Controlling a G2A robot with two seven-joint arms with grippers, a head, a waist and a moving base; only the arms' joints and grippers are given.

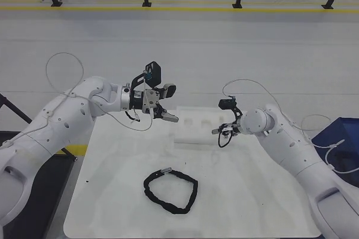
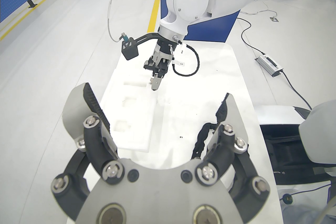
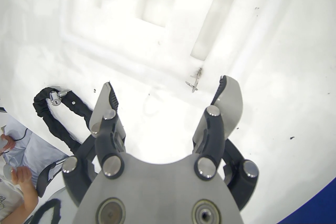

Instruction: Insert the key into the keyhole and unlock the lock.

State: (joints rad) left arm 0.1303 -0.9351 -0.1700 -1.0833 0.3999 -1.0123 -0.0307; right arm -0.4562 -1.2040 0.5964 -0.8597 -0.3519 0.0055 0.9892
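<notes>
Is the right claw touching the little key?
Apart. The right wrist view shows the key lying beyond the open right gripper, with clear gaps to both fingers.

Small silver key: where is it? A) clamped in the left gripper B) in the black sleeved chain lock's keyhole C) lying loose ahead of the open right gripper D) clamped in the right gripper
C: the small silver key lies free just beyond the open right gripper, apart from the black sleeved chain lock.

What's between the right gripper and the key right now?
Nothing. In the right wrist view the stretch from the open right gripper to the key is bare.
</notes>
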